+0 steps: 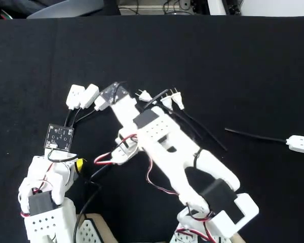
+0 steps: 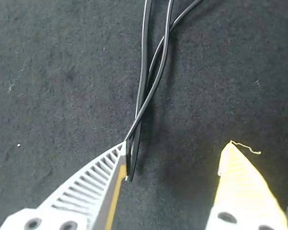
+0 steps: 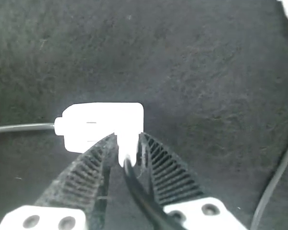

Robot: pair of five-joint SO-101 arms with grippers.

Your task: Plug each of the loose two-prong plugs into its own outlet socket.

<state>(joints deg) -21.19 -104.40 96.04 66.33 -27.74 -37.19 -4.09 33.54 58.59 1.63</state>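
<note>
Near the middle of the desk (image 1: 218, 61), we see the right gripper (image 3: 128, 140) squeezing a white plug (image 3: 127, 152) that touches a white socket (image 3: 101, 122). Three loose plugs (image 1: 166, 101) lie just beside it. Near the front left corner, the left gripper (image 2: 175, 165) hangs wide apart over black cables (image 2: 144, 96).

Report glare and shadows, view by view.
High view: even light, white sockets bleached against the black cloth. Right wrist view: the socket and the plug in the right gripper glare blank white. Left wrist view: cables throw soft shadows on the cloth; the right finger glares.
</note>
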